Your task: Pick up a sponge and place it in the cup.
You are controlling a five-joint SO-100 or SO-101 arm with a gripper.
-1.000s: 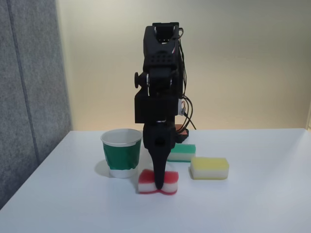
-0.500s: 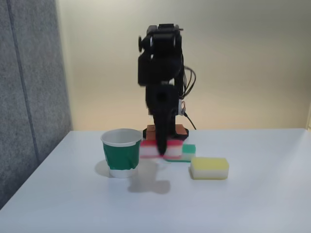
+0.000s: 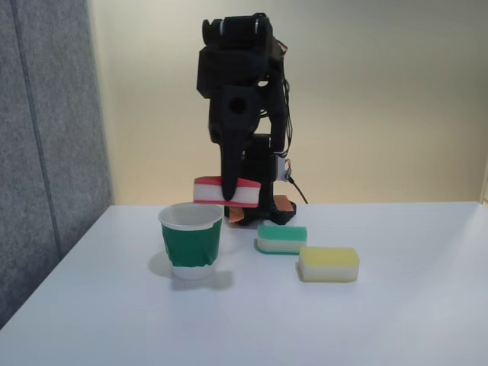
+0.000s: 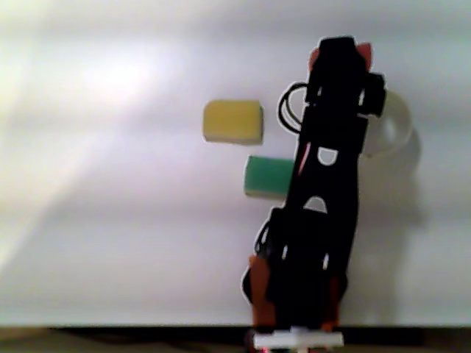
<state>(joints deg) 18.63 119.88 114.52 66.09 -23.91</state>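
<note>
In the fixed view my gripper is shut on the red-and-white sponge, holding it in the air just above and slightly right of the cup's rim. The green paper cup stands upright on the white table. In the other view, from above, the black arm reaches up the picture. The sponge's red ends poke out on either side of the gripper, and the cup is partly hidden behind the arm on the right.
A green-and-white sponge and a yellow-and-white sponge lie on the table right of the cup. A grey panel stands at the left edge.
The gripper has lifted the red sponge off the table and carried it up, back and left, from the front of the table to just over the cup's rim.
</note>
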